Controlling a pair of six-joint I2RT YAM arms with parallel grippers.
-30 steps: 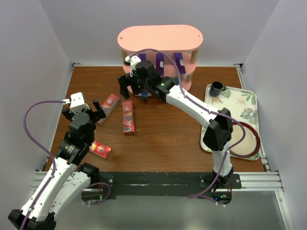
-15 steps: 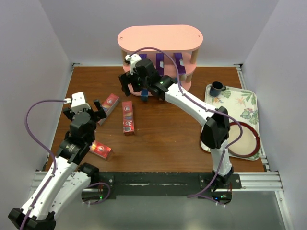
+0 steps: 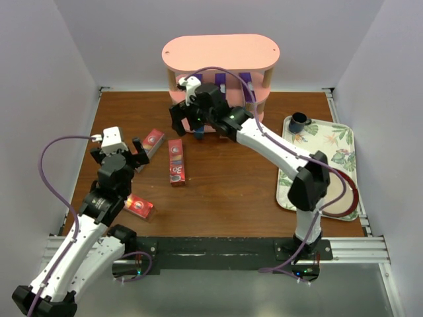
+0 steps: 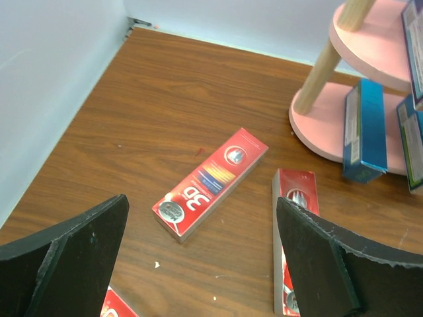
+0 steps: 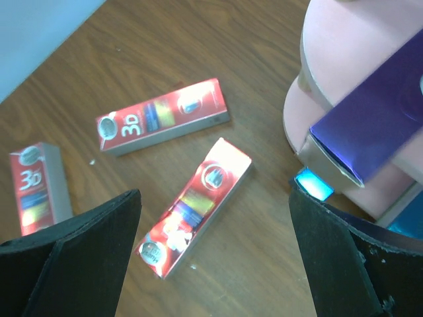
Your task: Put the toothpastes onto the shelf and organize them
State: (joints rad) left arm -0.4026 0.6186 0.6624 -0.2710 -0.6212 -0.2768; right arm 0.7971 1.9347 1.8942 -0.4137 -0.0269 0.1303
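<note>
The pink shelf (image 3: 221,53) stands at the back centre. Purple cartons (image 3: 221,82) lie on its middle tier, and blue cartons (image 4: 363,129) on the bottom tier. One blue carton (image 3: 198,132) stands at the shelf's foot; its end shows in the right wrist view (image 5: 314,185). Three red "3D" cartons lie on the table: one (image 3: 151,144) at the left, one (image 3: 176,160) in the middle, one (image 3: 139,207) near the front. My right gripper (image 3: 187,125) is open and empty above the middle red carton (image 5: 195,205). My left gripper (image 3: 122,158) is open and empty, just short of the left red carton (image 4: 211,181).
A floral tray (image 3: 340,142) at the right holds a dark mug (image 3: 299,122) and a red-rimmed plate (image 3: 334,191). Walls close in the left, back and right sides. The shelf's wooden post (image 4: 317,82) stands by the blue cartons.
My right gripper has shifted a little to the right, closer to the shelf. My left gripper has edged slightly to the right. The cartons have not moved.
</note>
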